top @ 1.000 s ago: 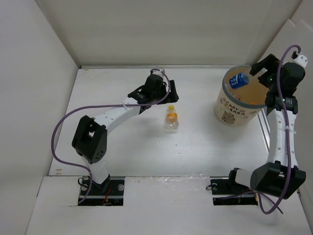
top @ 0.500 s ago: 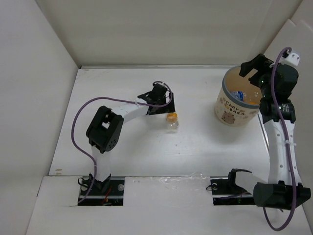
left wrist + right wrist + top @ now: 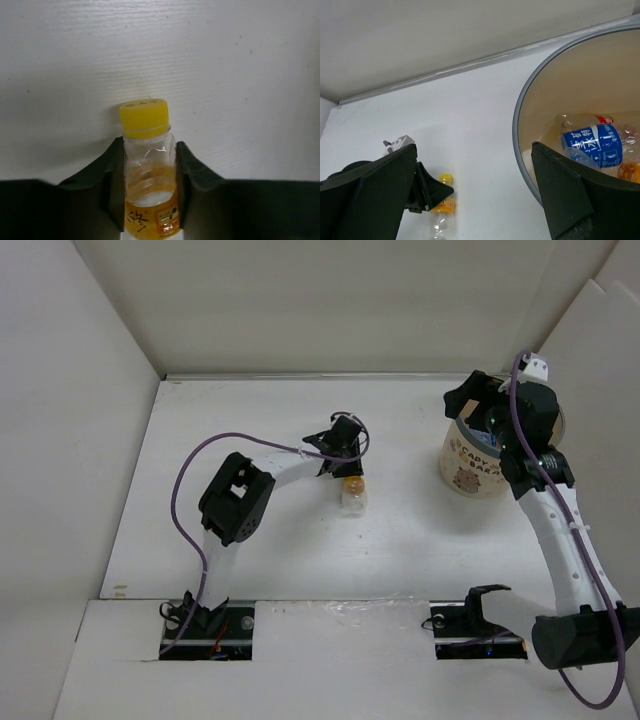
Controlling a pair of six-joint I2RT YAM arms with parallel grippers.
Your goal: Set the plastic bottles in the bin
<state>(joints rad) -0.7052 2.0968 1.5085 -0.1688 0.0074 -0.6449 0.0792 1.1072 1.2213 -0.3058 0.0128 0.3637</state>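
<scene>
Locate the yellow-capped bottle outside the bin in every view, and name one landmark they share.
Top external: yellow-capped bottle just left of picture centre.
Left wrist: bottom centre, between the jaws.
Right wrist: lower left, well left of the bin.
Shared landmark: the left gripper, shut on it.

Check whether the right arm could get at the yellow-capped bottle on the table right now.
Probably not: the left pincer is shut on that bottle, and the right pincer hangs open by the bin, well off to the side.
</scene>
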